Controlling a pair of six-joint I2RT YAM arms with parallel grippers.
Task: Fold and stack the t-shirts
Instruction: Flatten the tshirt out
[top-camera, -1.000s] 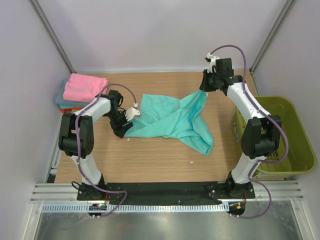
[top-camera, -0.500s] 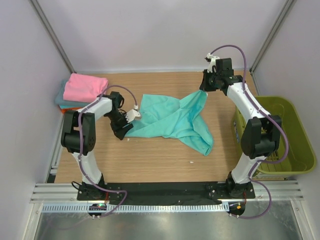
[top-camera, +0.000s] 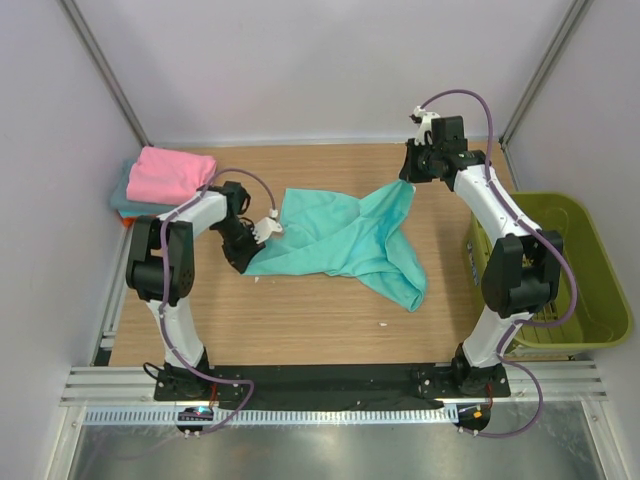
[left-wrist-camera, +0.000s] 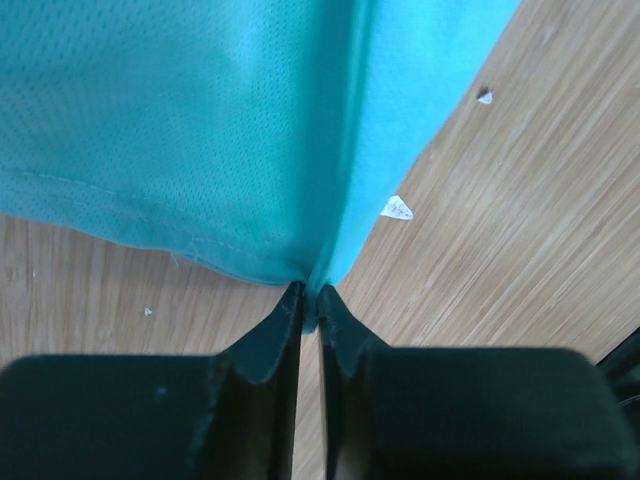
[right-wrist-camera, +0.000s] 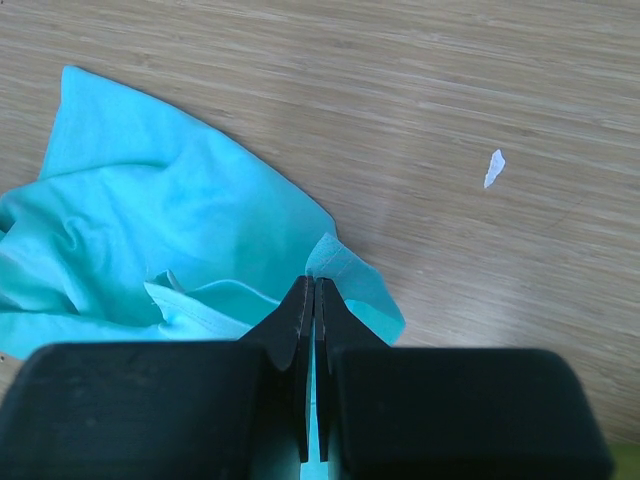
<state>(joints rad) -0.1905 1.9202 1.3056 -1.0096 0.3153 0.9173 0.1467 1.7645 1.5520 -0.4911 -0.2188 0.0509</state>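
Note:
A teal-green t-shirt lies crumpled and unfolded in the middle of the wooden table. My left gripper is at its near left corner. In the left wrist view the left gripper is shut on the shirt's hem. My right gripper holds the far right corner. In the right wrist view the right gripper is shut on a fold of the teal cloth. A folded pink t-shirt tops a stack at the far left, over a folded teal one.
An olive-green plastic basket stands off the table's right edge, beside the right arm. A sliver of orange cloth shows under the stack. Small white scraps lie on the wood near the shirt.
My left gripper has closed on the shirt's near left corner. The right arm has not moved.

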